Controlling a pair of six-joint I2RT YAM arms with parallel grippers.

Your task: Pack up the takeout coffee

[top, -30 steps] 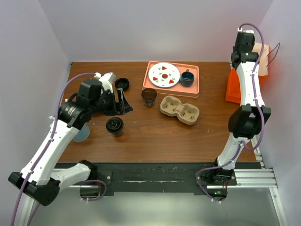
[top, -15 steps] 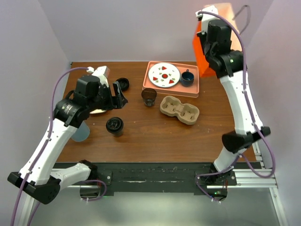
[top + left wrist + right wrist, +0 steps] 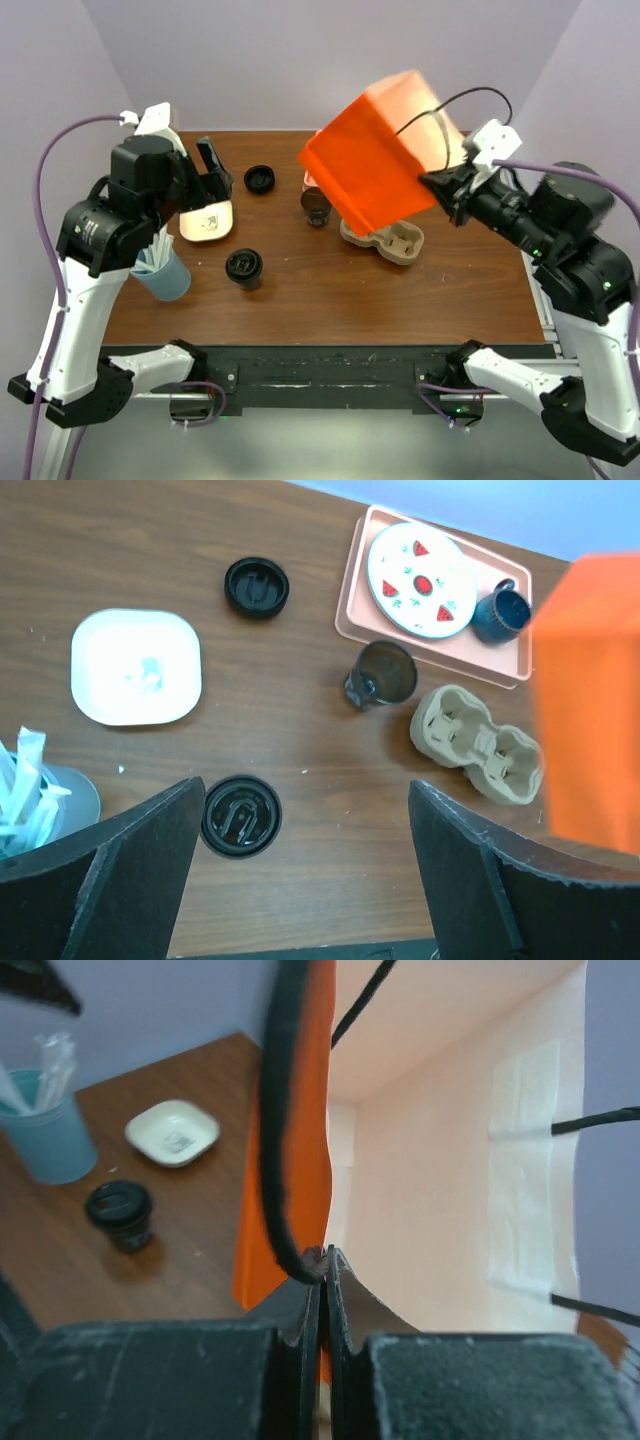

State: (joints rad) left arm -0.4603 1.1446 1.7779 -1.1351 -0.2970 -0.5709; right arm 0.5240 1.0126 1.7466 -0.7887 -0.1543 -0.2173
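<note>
The takeout coffee [image 3: 244,266], a small dark cup with a black lid, stands upright on the table's left half. It also shows below my left fingers [image 3: 241,815] and far left in the right wrist view [image 3: 120,1212]. My left gripper [image 3: 205,172] hangs high above the table, open and empty [image 3: 310,880]. My right gripper [image 3: 440,186] is shut [image 3: 323,1260] on the rim of an orange bag [image 3: 370,170], by its black cord handle. The bag hangs tilted in the air over the table's middle, its pale inside [image 3: 450,1160] towards the right wrist camera.
On the table are a loose black lid [image 3: 256,586], a white dish [image 3: 136,667], a lidless brown cup [image 3: 382,674] and a cardboard cup carrier [image 3: 478,742]. A pink tray [image 3: 352,620] holds a plate [image 3: 420,565] and a blue mug [image 3: 498,615]. A blue cup with straws [image 3: 165,272] stands at the left.
My right arm has swung the orange bag from the far right to above the table's middle. My left arm has risen and drawn back, its jaws opening wider.
</note>
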